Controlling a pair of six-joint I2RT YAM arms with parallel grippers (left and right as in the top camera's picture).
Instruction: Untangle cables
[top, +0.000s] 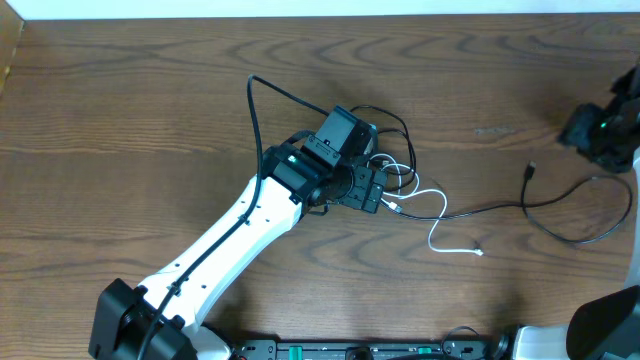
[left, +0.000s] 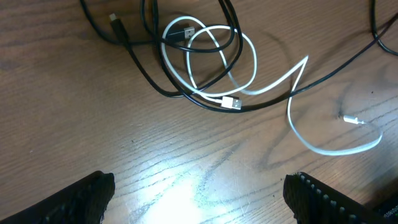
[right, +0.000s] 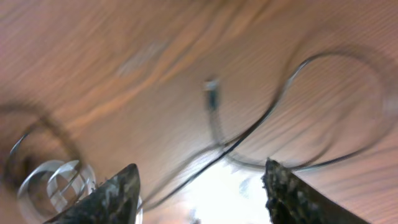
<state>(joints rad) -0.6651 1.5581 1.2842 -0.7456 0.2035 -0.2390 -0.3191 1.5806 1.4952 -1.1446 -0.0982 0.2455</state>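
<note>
The left arm (top: 230, 235) reaches from the desk's (top: 120, 100) near left corner toward its middle. The left gripper (top: 372, 190) hangs just over the left side of the cables (top: 400, 175). In its wrist view the two black fingers (left: 81, 199) stand wide apart at the bottom of the frame. Only bare wood lies between them, and they touch no cord.

The cables lie near the middle of the desk, a little right of centre. The white cable (left: 211, 56) is coiled in a few overlapping loops, with one silvery plug (left: 233, 102) lying at the near side of the coil. A black cable (left: 155, 84) runs around and through those loops. From the coil the white cable's loose tail wanders right and toward the near edge, ending in a small plug (left: 353, 119) that lies apart from the rest.

A black cable (top: 480, 208) leaves the knot to the right. It curves up to a plug end (top: 531, 170) and sweeps in a wide bend toward the right edge.

The right gripper (top: 600, 130) sits at the desk's right edge, well apart from the knot. Its wrist view is blurred, yet its fingers (right: 106, 196) show clearly parted with nothing held. The black plug end lies on the wood beyond them.
</note>
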